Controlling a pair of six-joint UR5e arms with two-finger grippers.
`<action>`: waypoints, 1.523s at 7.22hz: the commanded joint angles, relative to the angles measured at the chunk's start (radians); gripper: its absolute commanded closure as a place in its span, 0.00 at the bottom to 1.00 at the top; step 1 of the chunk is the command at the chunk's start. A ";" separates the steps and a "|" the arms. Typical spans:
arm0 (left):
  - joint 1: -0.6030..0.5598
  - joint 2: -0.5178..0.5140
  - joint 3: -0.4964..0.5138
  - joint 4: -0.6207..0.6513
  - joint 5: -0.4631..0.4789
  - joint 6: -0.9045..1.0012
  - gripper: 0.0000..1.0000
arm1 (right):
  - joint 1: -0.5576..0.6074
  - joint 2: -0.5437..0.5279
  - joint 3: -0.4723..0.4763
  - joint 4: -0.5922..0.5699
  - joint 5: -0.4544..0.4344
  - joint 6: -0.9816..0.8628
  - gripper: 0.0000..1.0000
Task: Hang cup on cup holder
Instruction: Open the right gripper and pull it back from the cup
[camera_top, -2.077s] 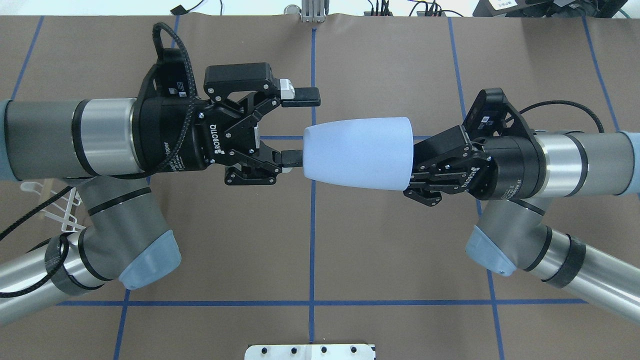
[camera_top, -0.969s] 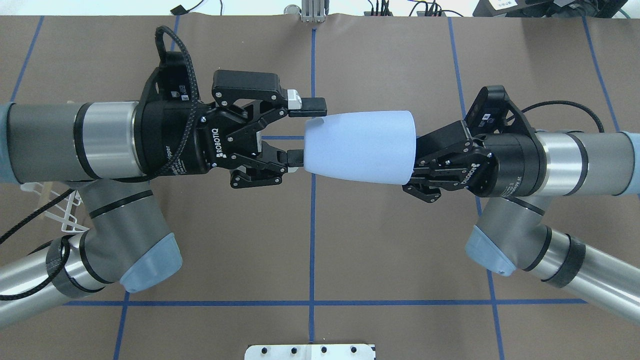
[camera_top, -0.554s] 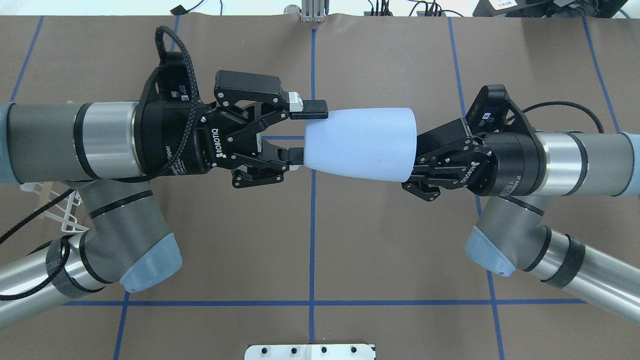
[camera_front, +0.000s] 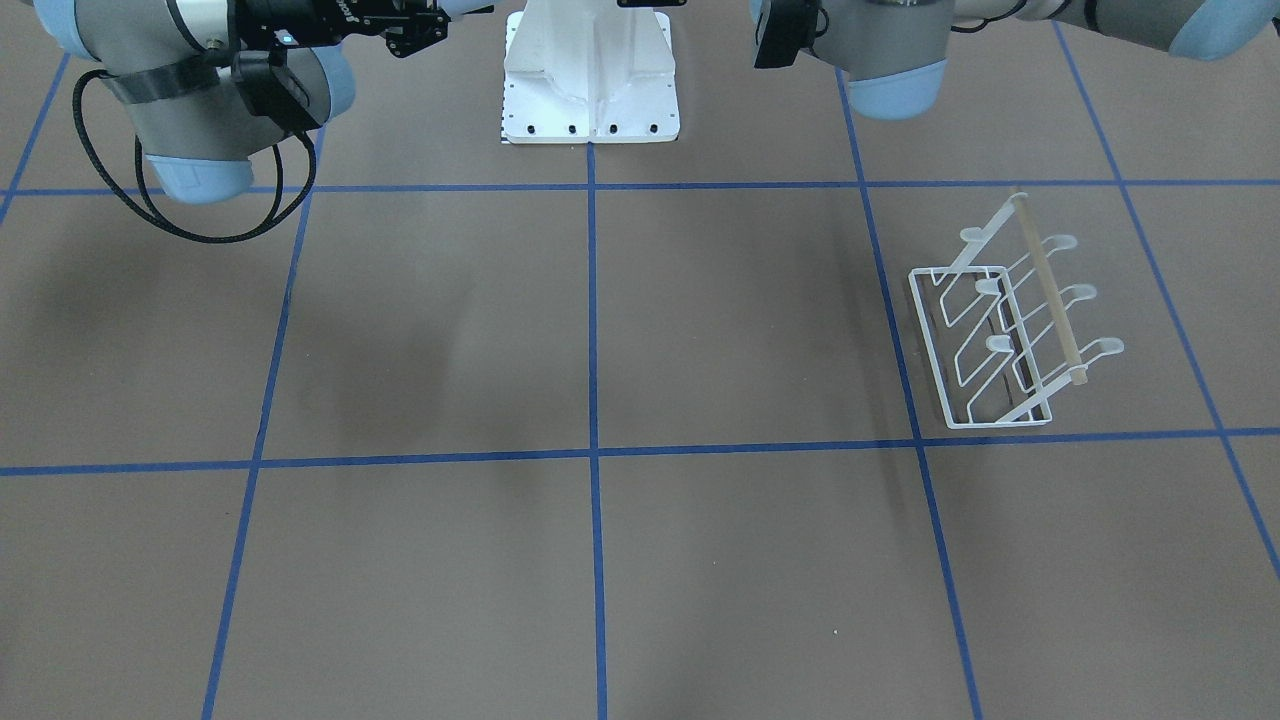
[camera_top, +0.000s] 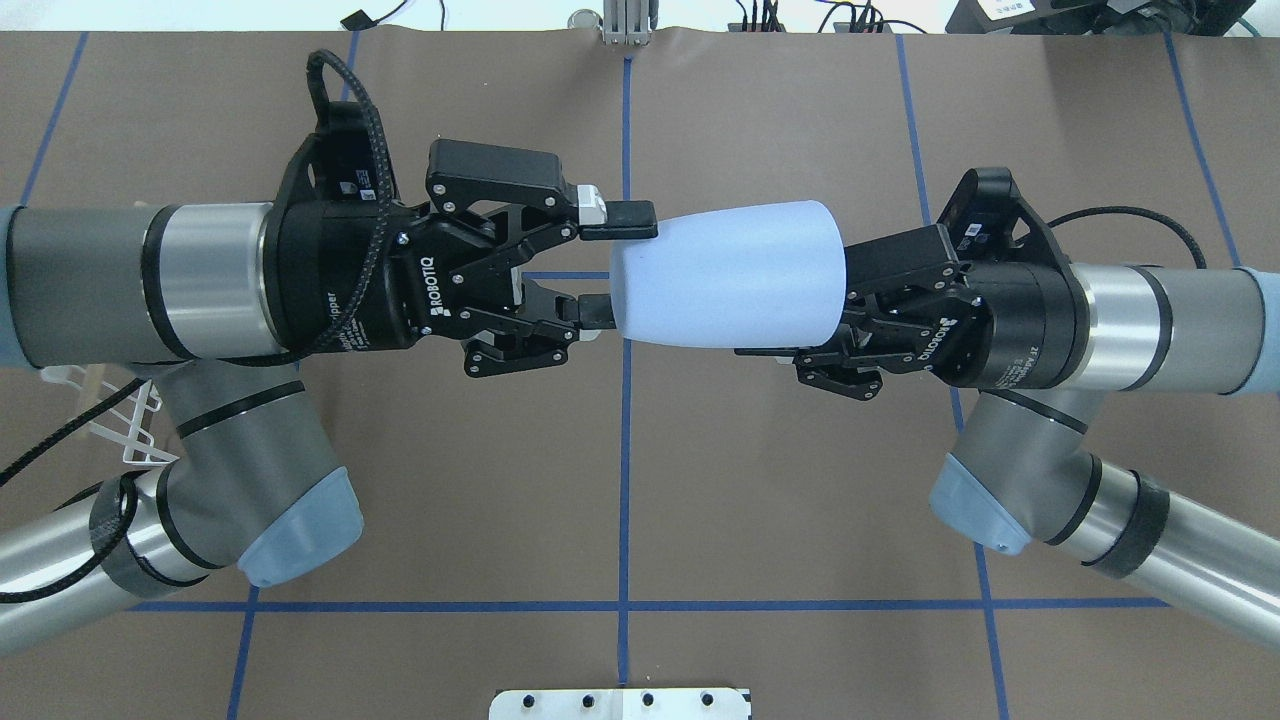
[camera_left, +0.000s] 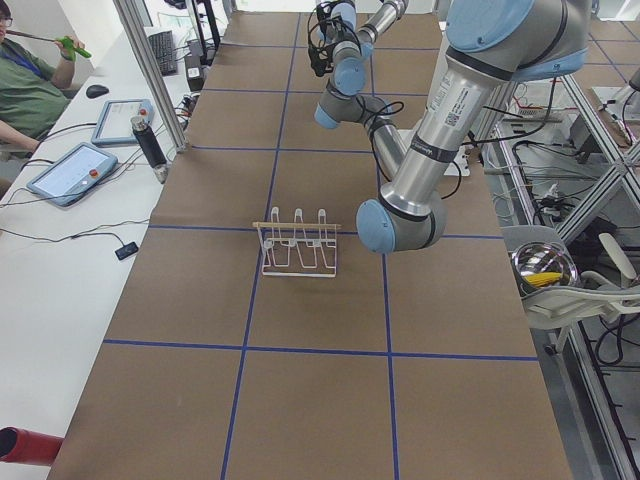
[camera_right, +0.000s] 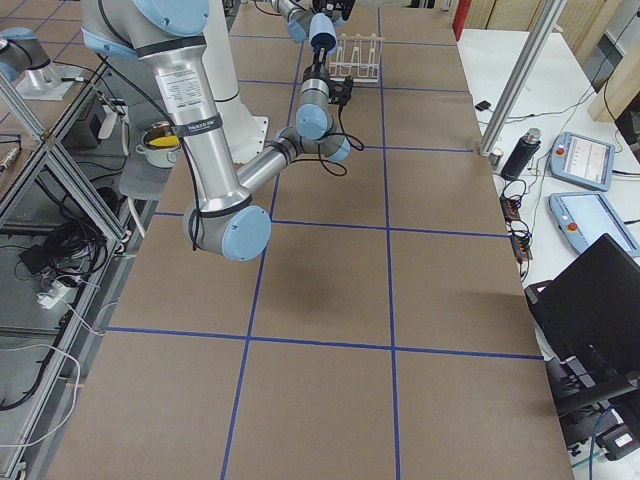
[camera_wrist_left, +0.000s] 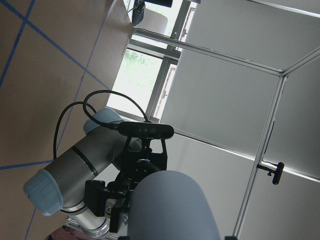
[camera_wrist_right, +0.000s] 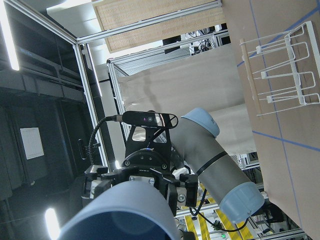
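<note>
Hanging mid-air, the cup (camera_top: 725, 275) is pinched at its base by the left gripper (camera_top: 608, 265); the right gripper (camera_top: 858, 312) is at the rim, its grip unclear.

The cup (camera_top: 725, 275), a smooth pale blue tumbler with no handle, lies on its side in the air above the middle of the worktop. Its narrow base points towards the left end and sits between the fingers of the left gripper (camera_top: 610, 265); its wide rim points towards the right end. The cup holder (camera_front: 997, 343), a white wire rack, stands upright on the left half, well in from every edge. Its slanted, round-tipped prongs lean out on both sides under a light wooden rod (camera_front: 1047, 288)
</note>
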 joint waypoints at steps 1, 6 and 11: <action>0.001 0.001 0.001 0.001 0.000 -0.001 0.73 | -0.005 -0.001 0.000 0.000 -0.005 0.002 0.01; 0.000 0.004 0.000 0.001 0.000 -0.062 1.00 | -0.005 -0.011 0.001 0.000 -0.005 0.000 0.01; -0.006 0.013 0.000 0.001 0.000 -0.067 1.00 | 0.016 -0.098 0.001 0.060 -0.003 -0.001 0.01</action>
